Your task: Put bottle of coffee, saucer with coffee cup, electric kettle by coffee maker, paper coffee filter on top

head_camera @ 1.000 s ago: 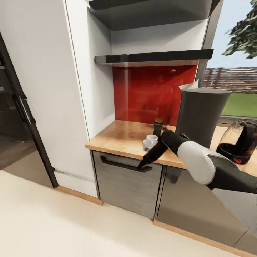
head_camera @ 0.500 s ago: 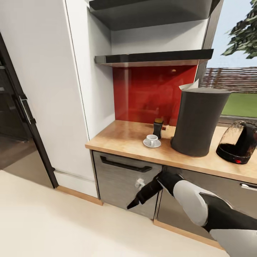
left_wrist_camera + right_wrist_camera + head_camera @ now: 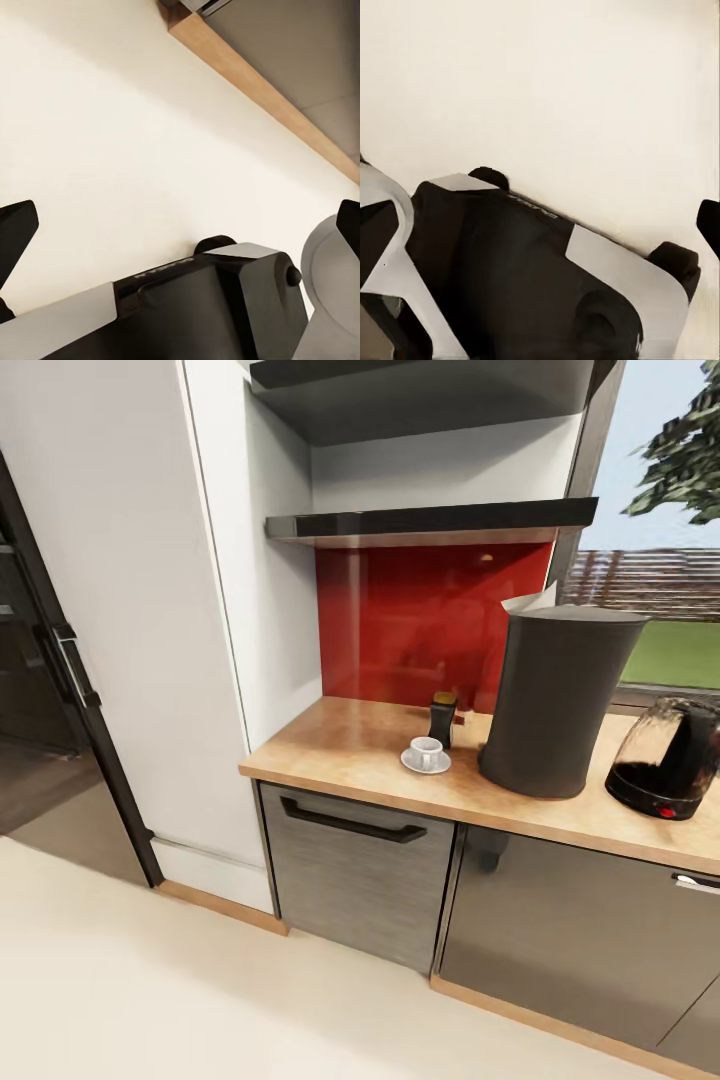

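At centre right of the head view, on the speckled tan bench (image 3: 350, 745), the tiny white cup (image 3: 426, 751) sits on the small white saucer (image 3: 426, 762), left of the tall dark-grey coffee maker (image 3: 553, 700). Left fingers (image 3: 16, 232) look spread; the right ones do too.

Cream floor (image 3: 112, 135) below; wooden plinth strip (image 3: 262, 97) crossing one corner under grey cabinet front (image 3: 300, 45); robot's dark base (image 3: 202, 307) near.

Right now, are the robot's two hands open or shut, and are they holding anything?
Left gripper: open, holding nothing.
Right gripper: two dark fingertips show, wide apart, so it is open, holding nothing.
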Motion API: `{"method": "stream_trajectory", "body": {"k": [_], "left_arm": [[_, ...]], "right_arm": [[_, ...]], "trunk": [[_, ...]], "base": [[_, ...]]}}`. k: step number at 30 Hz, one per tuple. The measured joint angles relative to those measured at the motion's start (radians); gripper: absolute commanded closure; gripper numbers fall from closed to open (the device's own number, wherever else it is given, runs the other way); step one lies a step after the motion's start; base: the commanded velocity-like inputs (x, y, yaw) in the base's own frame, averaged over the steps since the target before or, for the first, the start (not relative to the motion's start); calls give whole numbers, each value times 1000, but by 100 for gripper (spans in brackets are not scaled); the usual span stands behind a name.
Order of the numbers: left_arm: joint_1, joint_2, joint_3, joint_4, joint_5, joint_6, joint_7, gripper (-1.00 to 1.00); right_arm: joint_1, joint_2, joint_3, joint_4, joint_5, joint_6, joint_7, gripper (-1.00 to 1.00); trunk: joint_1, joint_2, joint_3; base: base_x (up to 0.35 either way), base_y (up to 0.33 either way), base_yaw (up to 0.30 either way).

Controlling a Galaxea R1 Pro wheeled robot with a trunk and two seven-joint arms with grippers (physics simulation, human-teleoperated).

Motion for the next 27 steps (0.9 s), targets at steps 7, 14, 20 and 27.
{"method": "stream_trajectory", "body": {"k": [7, 14, 20, 27], "left_arm": [[0, -3, -1, 1, 0, 0, 0, -100], [0, -4, -1, 1, 0, 0, 0, -100], [0, -4, -1, 1, 0, 0, 0, -100], [0, -4, -2, 1, 0, 0, 0, -100]], "right_arm": [[171, -42, -12, -2, -196, -224, -202, -100], [200, -36, -10, -7, -227, -349, -248, -100], [202, 10, -3, -73, -223, -420, -324, -100], [203, 92, 1, -145, -150, -421, -695, -100]], "trunk": [[0, 0, 0], [0, 0, 0], [0, 0, 0], [0, 0, 0]], "base": [[0, 0, 0], [0, 0, 0], [0, 0, 0], [0, 0, 0]]}}
